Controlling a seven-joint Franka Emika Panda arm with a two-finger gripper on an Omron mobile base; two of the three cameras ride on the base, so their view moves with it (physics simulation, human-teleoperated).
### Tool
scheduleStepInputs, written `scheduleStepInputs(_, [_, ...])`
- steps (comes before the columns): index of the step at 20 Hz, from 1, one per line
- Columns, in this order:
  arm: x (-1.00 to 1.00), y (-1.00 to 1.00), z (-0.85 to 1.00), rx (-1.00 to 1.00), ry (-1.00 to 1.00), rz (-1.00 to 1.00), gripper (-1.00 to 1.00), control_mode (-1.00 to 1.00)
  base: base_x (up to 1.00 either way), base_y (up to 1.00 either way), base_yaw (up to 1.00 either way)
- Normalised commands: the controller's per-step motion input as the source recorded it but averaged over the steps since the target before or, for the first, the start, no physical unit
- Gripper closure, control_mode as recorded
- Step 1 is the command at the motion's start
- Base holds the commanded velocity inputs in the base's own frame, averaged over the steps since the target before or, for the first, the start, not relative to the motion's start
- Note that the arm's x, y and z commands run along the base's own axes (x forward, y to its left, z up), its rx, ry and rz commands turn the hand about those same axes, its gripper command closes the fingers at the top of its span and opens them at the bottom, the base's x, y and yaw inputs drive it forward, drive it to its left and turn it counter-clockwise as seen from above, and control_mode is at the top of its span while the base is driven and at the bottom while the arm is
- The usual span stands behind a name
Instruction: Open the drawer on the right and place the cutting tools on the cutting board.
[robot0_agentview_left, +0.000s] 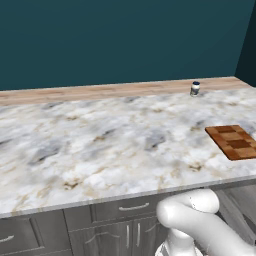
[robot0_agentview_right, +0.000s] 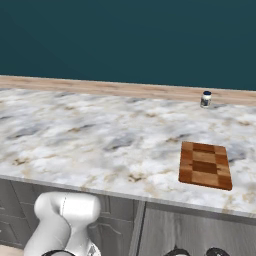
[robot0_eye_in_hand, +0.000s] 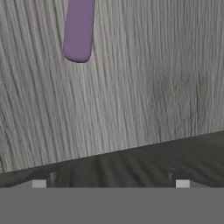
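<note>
A purple cutting tool (robot0_eye_in_hand: 79, 29) lay on the light grey floor of the drawer (robot0_eye_in_hand: 144, 87), seen from the hand camera, and it sat ahead of the tool (robot0_eye_in_hand: 110, 179) and off toward the left of that view. Its long axis ran almost straight away from the tool, leaning just a touch, with its rounded end pointing back toward the fingers and the far end cut off by the top of the picture. So the tool was not yet over it; the reach, by my reading, had to go forward and to the left. The tool's fingers stood wide apart, nothing between them, hanging above the drawer's dark front edge (robot0_eye_in_hand: 131, 164). Open grey floor lay all around the purple piece on the right side, plenty of room to come down there. Up on the tabletop (robot0_agentview_right: 100, 135), the checkered cutting board (robot0_agentview_right: 205, 165) waited near the front edge, well apart from the small dark-capped jar (robot0_agentview_right: 205, 99) back by the wall. Bare marble surrounded the board, so the carry up should have met nothing except that tabletop lip.
</note>
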Motion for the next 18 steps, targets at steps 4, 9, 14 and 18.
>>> scheduleStepInputs(4, [0.49,0.46,0.42,0.00,-0.13,0.00,-1.00,-1.00,0.00,0.00,0.00])
scheduleStepInputs(9, [0.35,0.23,0.45,0.00,-0.07,0.00,-1.00,-1.00,0.00,0.00,0.00])
scheduleStepInputs(14, [0.24,0.00,0.26,0.00,0.00,0.00,-1.00,-1.00,0.00,0.00,0.00])
scheduleStepInputs(18, [0.31,0.00,0.06,0.00,0.00,0.00,-1.00,-1.00,0.00,0.00,0.00])
